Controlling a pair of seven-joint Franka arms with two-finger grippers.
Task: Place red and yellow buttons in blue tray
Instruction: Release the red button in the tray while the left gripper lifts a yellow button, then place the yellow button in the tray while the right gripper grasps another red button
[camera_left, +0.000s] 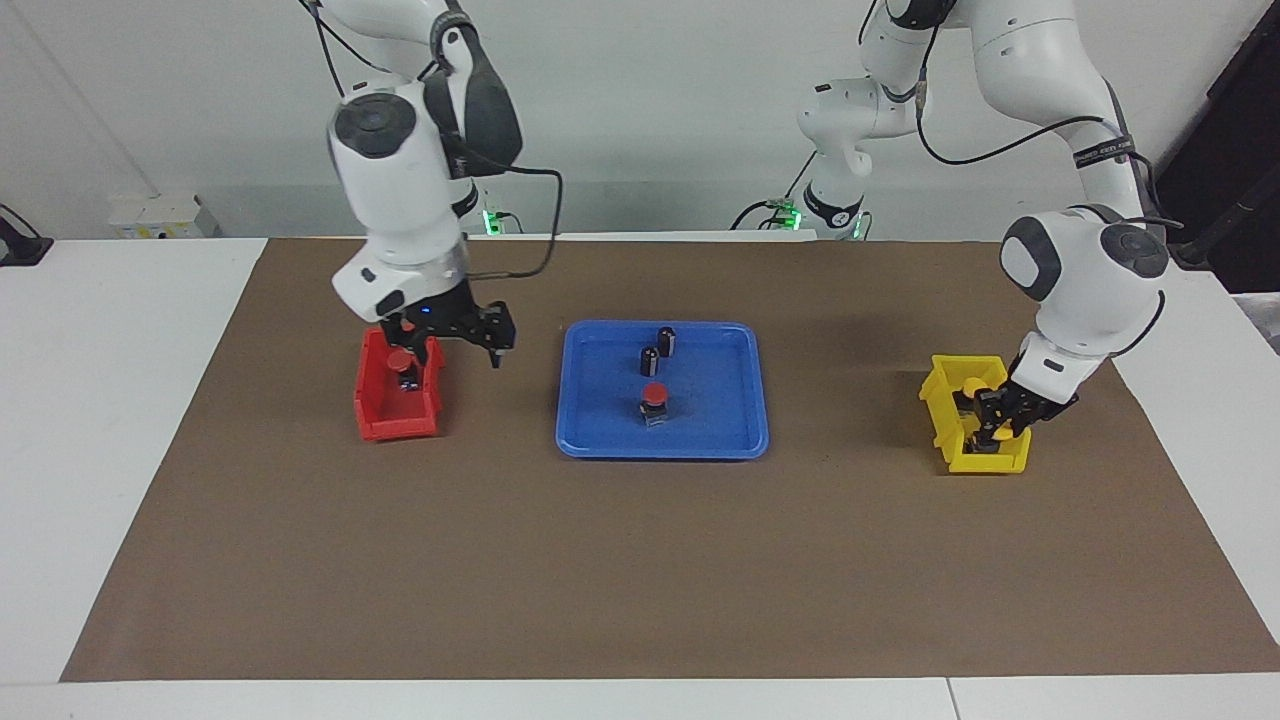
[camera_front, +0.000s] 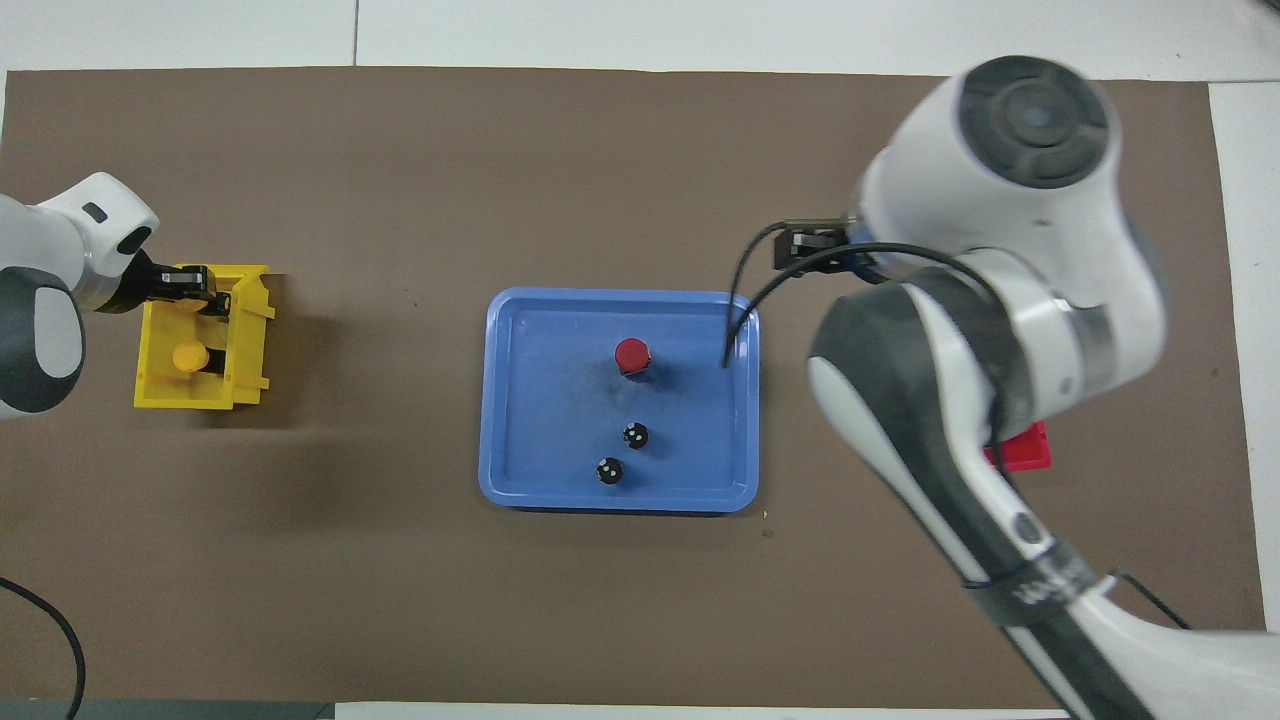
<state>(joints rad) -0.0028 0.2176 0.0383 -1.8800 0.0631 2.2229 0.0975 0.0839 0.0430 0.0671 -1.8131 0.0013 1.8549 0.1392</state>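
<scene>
The blue tray (camera_left: 600, 400) (camera_front: 540, 400) lies mid-table and holds one red button (camera_left: 654, 400) (camera_front: 631, 355). My right gripper (camera_left: 407, 350) is open, high up near the red bin (camera_left: 395, 420), which holds a second red button (camera_left: 401, 359); my arm hides this in the overhead view. My left gripper (camera_left: 992, 430) (camera_front: 190, 290) is down in the yellow bin (camera_left: 945, 400) (camera_front: 250, 340), shut on a yellow button (camera_left: 986, 432). Another yellow button (camera_left: 972, 388) (camera_front: 190, 355) sits in the same bin, nearer to the robots.
Two dark capless cylinders (camera_left: 665, 342) (camera_front: 635, 435) stand in the tray, nearer to the robots than the red button. Only a corner of the red bin (camera_front: 1025, 455) shows in the overhead view. Brown paper (camera_left: 640, 560) covers the table.
</scene>
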